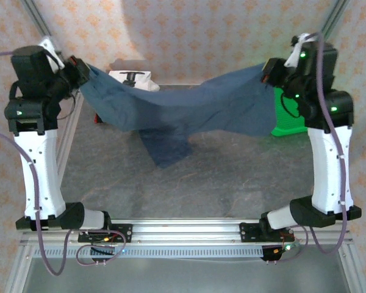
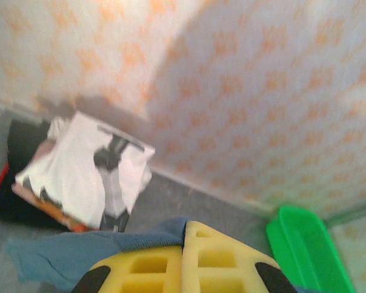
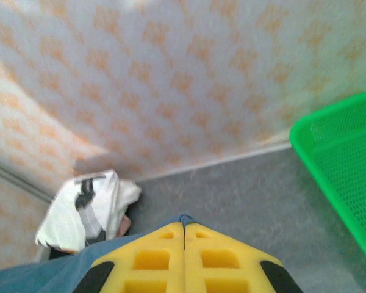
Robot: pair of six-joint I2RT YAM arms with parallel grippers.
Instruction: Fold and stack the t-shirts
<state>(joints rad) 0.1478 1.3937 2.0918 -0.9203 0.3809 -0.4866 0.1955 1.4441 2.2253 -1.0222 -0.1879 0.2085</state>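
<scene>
From the top external view, the navy-blue t-shirt (image 1: 189,107) hangs stretched in the air between the two arms, above the far half of the grey surface (image 1: 219,183). The left fingers (image 1: 79,66) are clenched on its left end and the right fingers (image 1: 269,72) on its right end, both raised well off the surface. The cloth sags in the middle, and one part droops down to the surface just left of centre. Behind the shirt, at the far edge against the patterned wall (image 1: 189,30), lies a folded white printed t-shirt (image 1: 133,78). A green basket (image 1: 290,127) sits at the far right, partly hidden by the shirt and the right arm.

In the left wrist view, the yellow left fingers (image 2: 146,265) are pressed together with navy-blue t-shirt (image 2: 73,253) cloth pinched between them and spilling out to the left. Beyond them the white printed t-shirt (image 2: 88,174) tops a pile of folded shirts, with orange, red and dark edges showing beneath it. The green basket (image 2: 305,244) is at the right.

In the right wrist view, the yellow right fingers (image 3: 146,262) are shut tight on the navy-blue t-shirt (image 3: 43,276), a sliver of cloth peeking out at their tips. The white printed t-shirt (image 3: 85,210) lies far left by the wall, and the green basket (image 3: 348,159) at the right.
</scene>
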